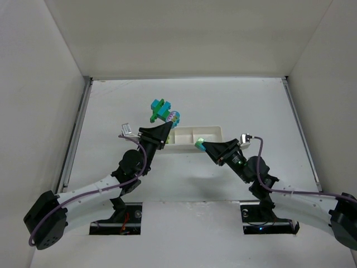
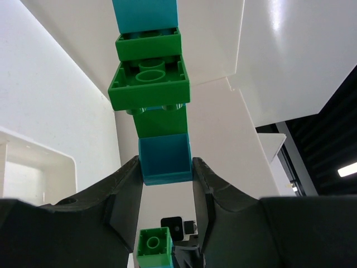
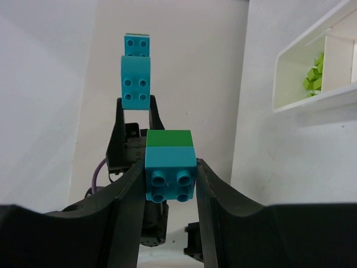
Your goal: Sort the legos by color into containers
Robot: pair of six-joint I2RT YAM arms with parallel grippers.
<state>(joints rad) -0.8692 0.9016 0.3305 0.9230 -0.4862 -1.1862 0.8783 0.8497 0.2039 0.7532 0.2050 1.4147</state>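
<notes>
Clamping lego cluster [image 2: 149, 84], left gripper [image 2: 165, 166]; right gripper [image 3: 170, 172], cyan-green brick [image 3: 169, 153].

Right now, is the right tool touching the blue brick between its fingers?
Touching. In the right wrist view, both fingers of the right tool press against the blue brick.

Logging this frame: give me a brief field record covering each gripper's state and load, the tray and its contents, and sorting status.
left gripper: shut on the joined cluster of dark green and cyan plastic bricks, clamped at its cyan end brick
right gripper: shut on a cyan brick with a green brick attached
tray: long white three-compartment plastic tray, on the table mid-workspace
tray contents: small yellow-green bricks in one compartment; other compartments unclear
sorting status: both held pieces still mix green and cyan
</notes>
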